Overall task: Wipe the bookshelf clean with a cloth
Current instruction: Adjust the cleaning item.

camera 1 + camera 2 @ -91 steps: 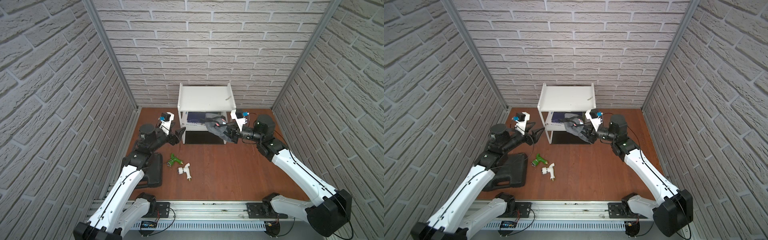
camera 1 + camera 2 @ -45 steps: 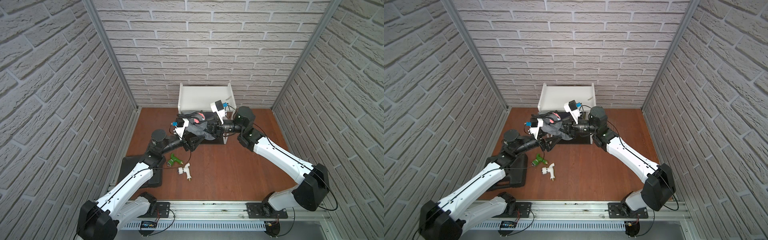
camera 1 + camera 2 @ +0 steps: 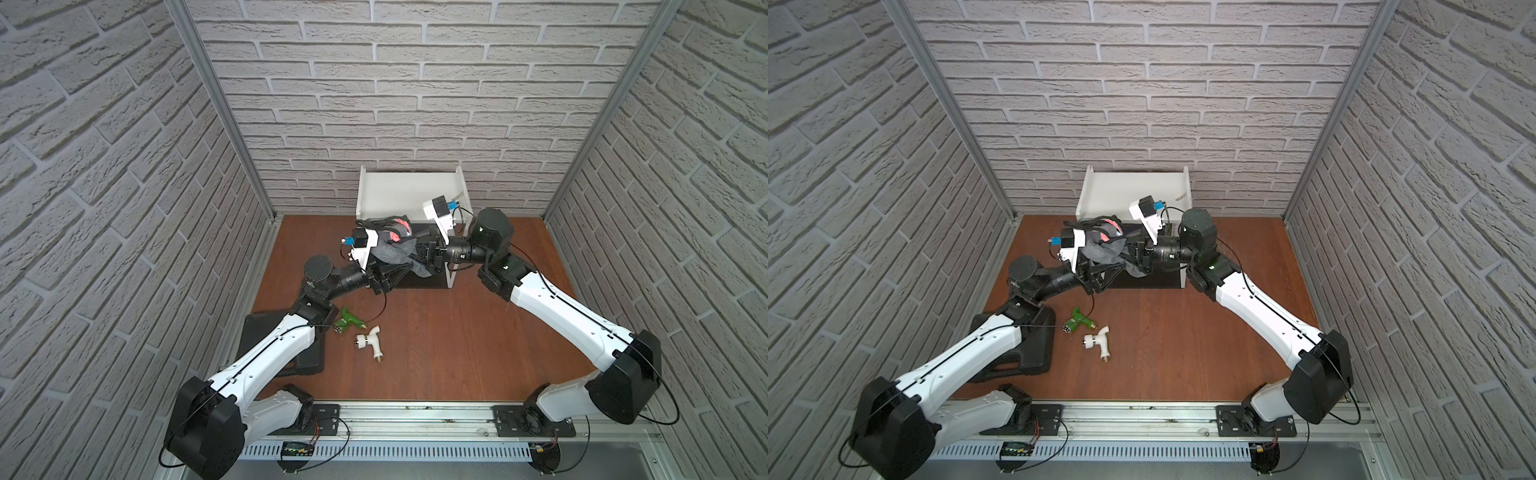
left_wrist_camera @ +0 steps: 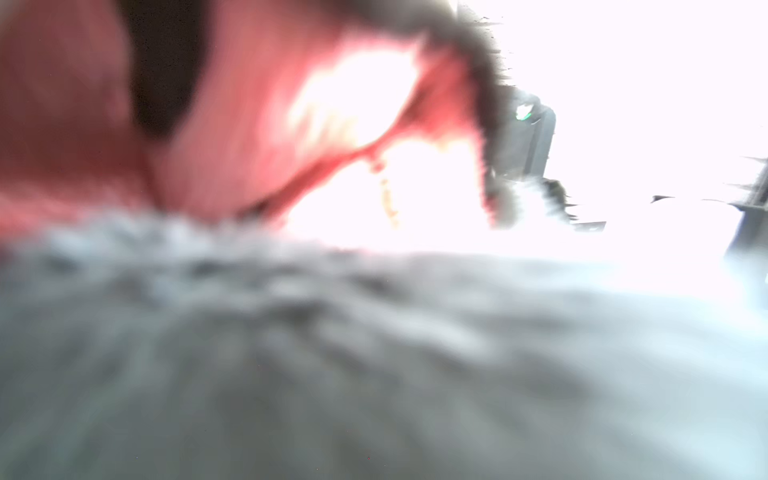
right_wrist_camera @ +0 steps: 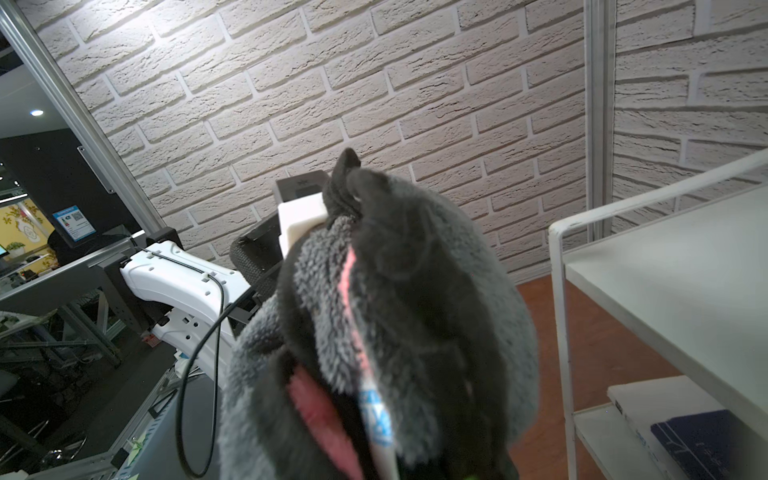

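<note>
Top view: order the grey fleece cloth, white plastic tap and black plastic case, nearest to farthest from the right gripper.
1. Grey fleece cloth, in the right gripper.
2. White plastic tap, centre-left.
3. Black plastic case, far left side.

No writing reads clearly. A blue-and-white tag on the cloth carries letters too blurred to make out, and a blue sign with a square code is too small.
</note>
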`<state>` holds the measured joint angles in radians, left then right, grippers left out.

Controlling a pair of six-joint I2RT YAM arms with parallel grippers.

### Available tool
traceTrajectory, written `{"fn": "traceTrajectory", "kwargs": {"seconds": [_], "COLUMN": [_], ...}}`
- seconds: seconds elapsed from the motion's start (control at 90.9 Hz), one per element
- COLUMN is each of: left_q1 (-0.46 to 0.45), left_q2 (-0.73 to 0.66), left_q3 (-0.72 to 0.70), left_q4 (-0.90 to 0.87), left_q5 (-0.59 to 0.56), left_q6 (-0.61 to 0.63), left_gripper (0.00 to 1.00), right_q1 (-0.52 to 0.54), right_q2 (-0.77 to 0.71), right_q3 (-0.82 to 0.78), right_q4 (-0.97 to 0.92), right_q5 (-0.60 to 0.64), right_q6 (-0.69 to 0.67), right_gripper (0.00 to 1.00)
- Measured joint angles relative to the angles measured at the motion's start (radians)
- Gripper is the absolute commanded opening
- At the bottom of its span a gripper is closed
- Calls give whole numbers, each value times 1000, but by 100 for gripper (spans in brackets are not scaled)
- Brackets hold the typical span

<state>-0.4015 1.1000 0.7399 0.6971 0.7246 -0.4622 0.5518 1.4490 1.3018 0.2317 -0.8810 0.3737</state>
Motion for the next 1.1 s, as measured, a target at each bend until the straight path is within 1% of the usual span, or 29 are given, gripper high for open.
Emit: {"fn": "traceTrajectory", "kwargs": {"seconds": [0.088,0.231,0.429,0.528,0.572,0.638,0.759,0.792,0.858,0.891,0.924,0.979,1.012,1.1], "left_q1": [4,6,10,11,11,13,16,16,14,13,9,3,3,11], "left_q2": [-38,-50,-50,-54,-55,-55,-57,-60,-63,-66,-71,-88,-108,-190], "left_q3": [0,6,29,31,36,48,59,59,57,53,48,35,26,17], "left_q4": [13,-8,-88,-132,-157,-193,-225,-227,-224,-217,-214,-222,-237,-326], "left_q5": [10,21,37,53,60,61,37,23,-6,-27,-50,-107,-166,-341], "left_q6": [13,41,101,135,150,171,185,180,161,150,145,128,118,90], "left_gripper": [69,61,62,58,53,40,21,14,0,0,0,0,0,0], "right_q1": [0,2,2,2,2,2,2,2,1,0,-3,-10,-14,-56], "right_q2": [2,1,1,1,1,1,2,2,2,2,2,2,0,-19], "right_q3": [0,13,13,13,13,15,26,28,33,36,39,39,39,6], "right_q4": [-33,-43,-56,-70,-79,-89,-97,-97,-94,-98,-105,-126,-148,-201], "right_q5": [5,0,-4,-8,-11,-20,-26,-26,-20,-15,-7,24,48,177], "right_q6": [-5,-6,-5,-4,-3,-2,8,8,3,-5,-18,-41,-53,-79], "right_gripper": [3,3,3,3,3,3,3,4,11,19,30,42,46,58]}}
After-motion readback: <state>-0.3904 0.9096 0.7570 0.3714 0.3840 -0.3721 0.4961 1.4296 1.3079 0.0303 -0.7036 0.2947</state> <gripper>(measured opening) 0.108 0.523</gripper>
